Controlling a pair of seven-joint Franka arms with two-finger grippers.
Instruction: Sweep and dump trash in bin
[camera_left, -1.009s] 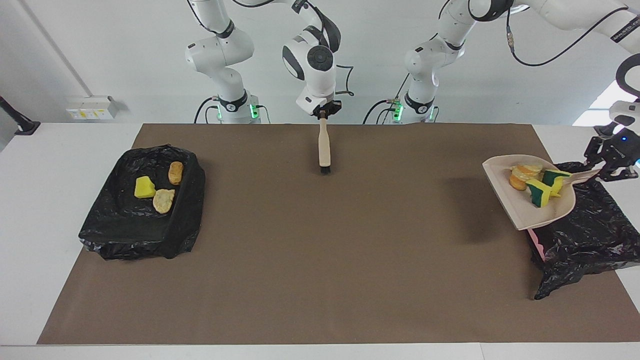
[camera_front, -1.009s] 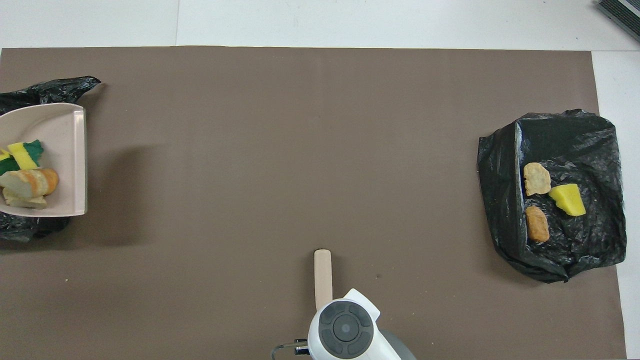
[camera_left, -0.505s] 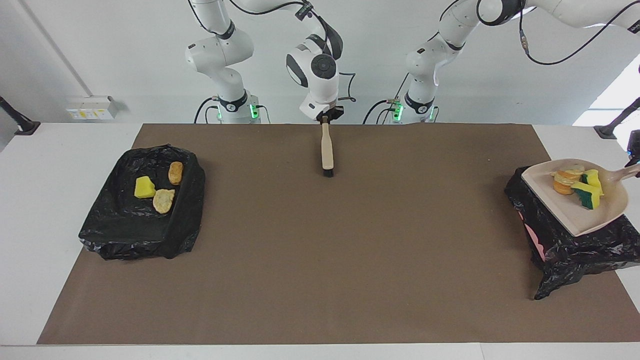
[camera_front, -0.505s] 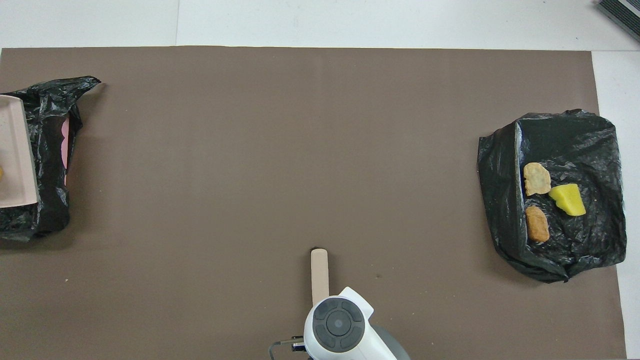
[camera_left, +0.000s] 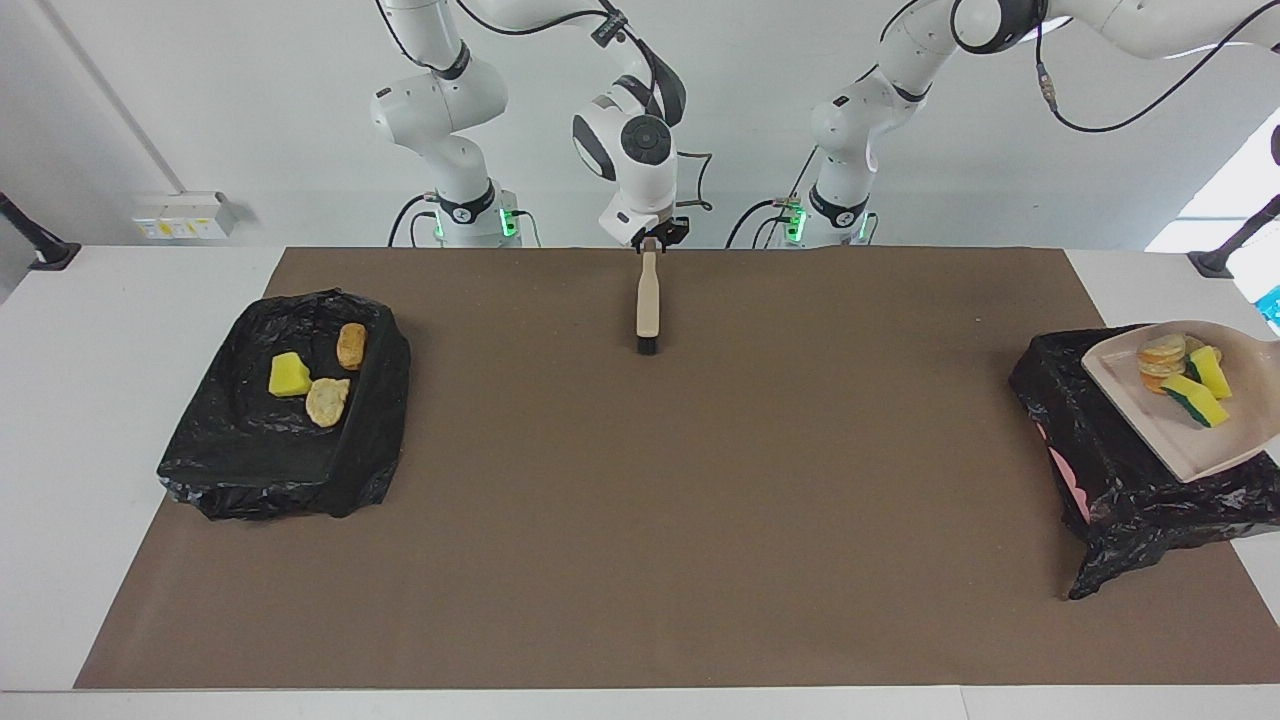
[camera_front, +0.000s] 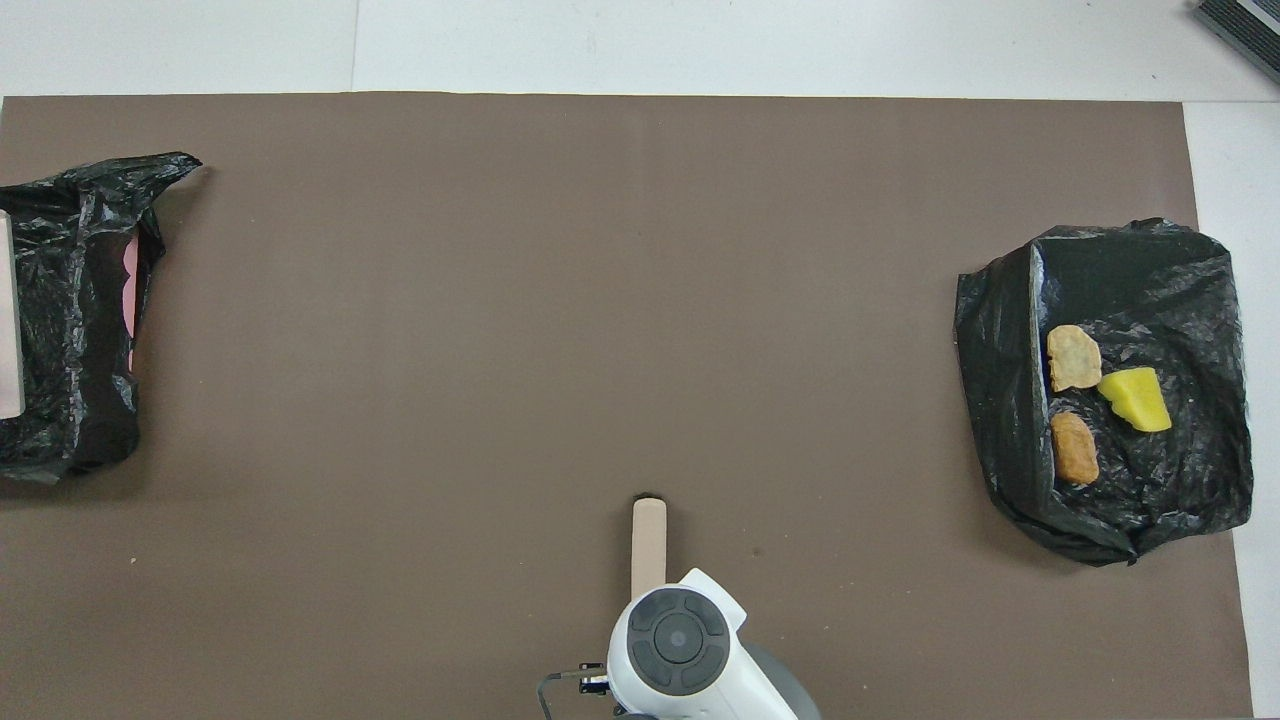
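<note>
The dumping step: the left gripper, out of frame and shut, holds the dustpan (camera_left: 1190, 425) over the bin (camera_left: 1120, 470) at right; next, tilt it. Right gripper (camera_left: 652, 236): jaws unclear.

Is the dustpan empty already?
No, the dustpan over the black-lined bin still carries sponge pieces and bread-like scraps.

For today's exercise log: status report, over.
Left tool shut, out of frame; right tool at brush handle. Loaded dustpan over bin, trash not dumped. Path clear.
</note>
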